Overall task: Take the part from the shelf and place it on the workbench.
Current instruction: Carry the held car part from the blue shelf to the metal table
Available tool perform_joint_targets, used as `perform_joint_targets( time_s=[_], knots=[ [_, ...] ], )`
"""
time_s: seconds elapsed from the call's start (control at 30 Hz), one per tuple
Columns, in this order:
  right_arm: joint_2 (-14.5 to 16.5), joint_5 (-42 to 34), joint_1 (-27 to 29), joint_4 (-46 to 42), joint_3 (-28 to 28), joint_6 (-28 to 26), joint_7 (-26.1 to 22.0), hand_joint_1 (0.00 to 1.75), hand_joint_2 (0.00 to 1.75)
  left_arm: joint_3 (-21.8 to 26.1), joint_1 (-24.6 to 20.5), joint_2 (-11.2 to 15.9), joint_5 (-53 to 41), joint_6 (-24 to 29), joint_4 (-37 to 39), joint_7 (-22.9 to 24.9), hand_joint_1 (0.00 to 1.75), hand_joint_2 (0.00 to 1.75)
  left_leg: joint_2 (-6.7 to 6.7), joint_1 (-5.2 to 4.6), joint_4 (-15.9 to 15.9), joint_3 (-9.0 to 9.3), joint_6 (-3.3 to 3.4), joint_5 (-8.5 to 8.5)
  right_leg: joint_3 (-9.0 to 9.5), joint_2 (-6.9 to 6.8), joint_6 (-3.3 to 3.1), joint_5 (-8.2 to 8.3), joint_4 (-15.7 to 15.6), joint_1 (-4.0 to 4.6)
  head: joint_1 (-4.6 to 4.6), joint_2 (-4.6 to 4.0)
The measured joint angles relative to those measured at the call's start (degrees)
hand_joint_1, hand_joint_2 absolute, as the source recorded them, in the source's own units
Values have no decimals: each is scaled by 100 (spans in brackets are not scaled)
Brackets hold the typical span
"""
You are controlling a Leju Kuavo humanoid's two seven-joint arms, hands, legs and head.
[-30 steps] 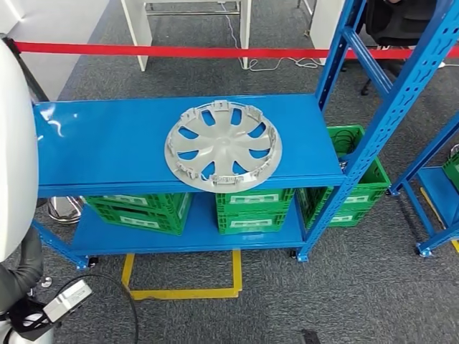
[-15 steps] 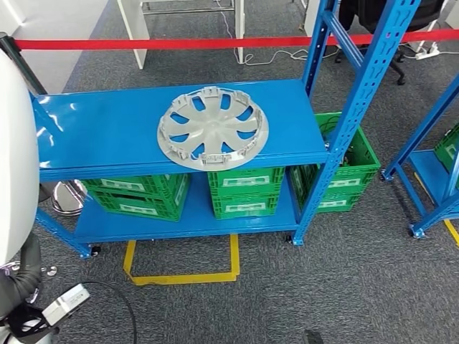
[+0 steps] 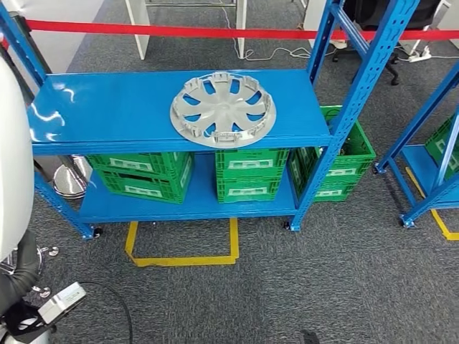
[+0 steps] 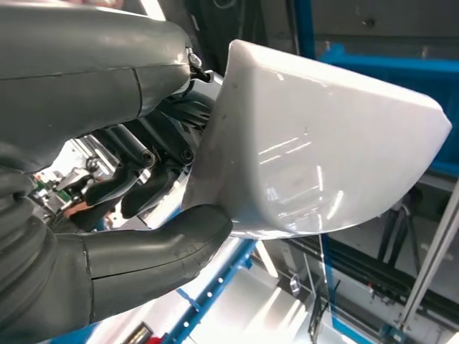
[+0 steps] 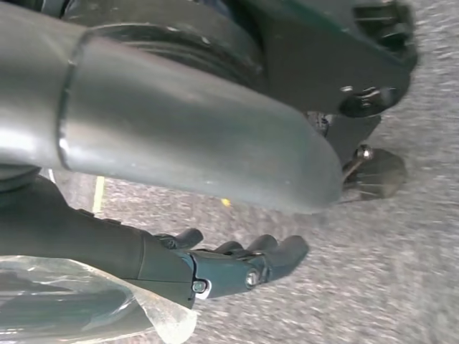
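Item: silver wheel cover (image 3: 223,109), multi-spoked with clips around its rim, lying flat on the top board of the blue shelf (image 3: 124,107), right of the board's middle and near the front edge, untouched. Beneath it, on the lower board: two stacks of green crates (image 3: 142,174), side by side; a third stack stands on the grey carpet behind the shelf's right upright. Yellow tape outline (image 3: 183,251) on the floor in front of the shelf; red barrier tape (image 3: 162,31) stretched behind it. Left hand (image 4: 135,186): dark fingers loosely curled, holding a white glossy part. Right hand (image 5: 238,261): fingers extended and slightly apart over the carpet, released, nothing in its grasp.
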Motion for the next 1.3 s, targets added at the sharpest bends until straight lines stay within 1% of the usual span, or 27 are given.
perform_joint_targets(
  time_s=[0.07,0.1,0.13,0.17,0.23,0.3,0.33,0.37,0.43,0.5,0.57,0.6,0.63,0.67,0.73,0.8,0.83,0.87,0.93,1.0,1.07,1.1,1.13,1.17,1.2,1.23,1.3],
  knots=[
    [0,1,-3,0,-1,0,0,0,0,-2,2,0,2,0,0,0,175,175,7,-36,6,-177,52,141,-173,3,4,-557,727,7,18,0],
    [0,2,-4,0,-1,0,0,0,0,-2,3,1,2,0,1,0,175,175,8,-59,11,-279,63,217,-205,3,-2,-651,1049,11,21,0],
    [0,2,-5,0,-1,0,0,0,0,-2,4,1,2,0,1,0,175,175,9,-82,16,-379,70,290,-168,3,-18,-593,1227,20,22,0],
    [0,2,-5,0,-1,0,0,0,0,-2,5,2,2,0,1,0,175,175,9,-104,21,-475,74,362,-39,4,-48,-427,1226,36,23,0],
    [-1,2,-12,-2,-2,-1,0,0,0,-2,5,2,2,0,0,0,175,175,6,-136,29,-616,69,492,513,8,-146,-122,632,92,22,0],
    [-3,3,-30,-4,-1,-2,-1,0,0,-2,5,4,3,1,0,0,175,175,5,-161,45,-688,47,606,1212,9,-231,-191,-360,152,25,0],
    [-4,4,-39,-5,-1,-2,-2,0,0,-2,3,6,3,1,0,0,175,175,10,-162,45,-710,31,664,1419,12,-249,-276,-699,177,25,0],
    [-3,5,-43,-5,0,-2,-4,0,0,-2,3,8,5,2,0,0,175,175,16,-160,40,-725,8,724,1512,14,-257,-317,-893,191,30,0],
    [16,7,-34,1,-1,-22,-14,0,0,14,26,16,45,3,-13,0,175,175,-2,-146,60,-774,-55,713,1433,-3,-292,-236,-937,168,35,0],
    [43,10,-19,5,-3,-73,-28,0,0,66,83,45,146,5,-47,0,175,175,-34,-122,381,-867,-146,281,1297,-37,-361,-108,-934,129,25,0],
    [64,13,-15,4,-4,-116,-42,0,0,122,140,87,245,7,-79,0,175,175,-38,-71,1080,-987,-227,-317,1139,-49,-392,5,-872,128,13,0],
    [74,13,-15,4,-4,-126,-49,0,0,140,159,109,275,7,-86,0,175,175,-38,-45,1428,-1022,-258,-462,1041,-55,-384,59,-825,124,10,0],
    [83,13,-16,4,-4,-131,-52,0,0,154,172,126,287,7,-90,0,175,175,-37,-21,1665,-1015,-284,-474,936,-63,-374,108,-770,118,12,0],
    [87,11,-17,4,-4,-132,-55,0,0,163,179,140,289,7,-92,0,175,175,-37,1,1730,-935,-306,-360,809,-73,-360,150,-705,109,10,0],
    [102,7,-18,4,-4,-131,-58,0,0,174,181,158,262,7,-95,0,175,175,-38,42,1276,-531,-338,-47,581,-83,-318,213,-571,87,10,0],
    [115,0,-23,4,-4,-131,-61,0,0,177,176,167,226,7,-99,-1,175,175,-49,48,515,-37,-327,-33,414,-79,-254,277,-460,89,10,0],
    [119,-2,-26,4,-4,-134,-60,0,0,177,174,168,216,7,-103,-3,175,175,-55,38,258,105,-304,-98,361,-76,-223,324,-433,95,10,0],
    [121,-2,-27,4,-4,-139,-58,0,0,178,172,169,212,8,-106,-4,175,175,-60,19,129,157,-270,-149,323,-75,-193,382,-425,97,12,0],
    [125,3,-17,4,-4,-157,-57,0,0,177,167,171,207,9,-109,-7,175,175,-44,12,68,102,-181,-93,253,-59,-129,436,-423,88,13,0],
    [126,6,-7,4,-4,-173,-58,0,0,173,158,169,197,9,-109,-8,175,175,-14,20,39,2,-66,12,122,-24,-67,144,-179,74,32,0],
    [127,7,-7,4,-4,-179,-59,0,0,170,153,167,186,9,-109,-9,175,175,6,2,40,-135,13,123,-89,-4,-34,-389,509,62,55,0],
    [127,7,-7,4,-4,-179,-59,0,0,170,153,167,184,9,-109,-9,175,175,13,-19,46,-212,32,183,-173,-2,-29,-572,883,61,59,0],
    [127,7,-8,4,-4,-179,-59,0,0,170,154,167,181,9,-108,-9,175,175,18,-42,50,-290,43,241,-192,-1,-35,-632,1129,63,59,0],
    [127,7,-7,4,-4,-179,-59,0,0,171,154,168,180,9,-108,-9,175,175,20,-66,54,-361,51,295,-116,-1,-56,-570,1179,69,58,0],
    [127,7,-7,4,-4,-179,-59,0,0,172,154,168,180,9,-107,-9,175,175,20,-91,56,-423,58,345,63,0,-94,-418,1011,81,58,0],
    [127,8,-11,4,-4,-180,-59,0,0,172,153,168,181,9,-108,-9,175,175,18,-112,56,-476,61,393,331,6,-153,-243,661,108,59,0],
    [123,9,-25,-4,-4,-188,-60,0,0,172,151,168,196,9,-108,-9,175,175,17,-134,58,-554,46,486,913,18,-303,-101,-218,178,54,0]
  ],
)
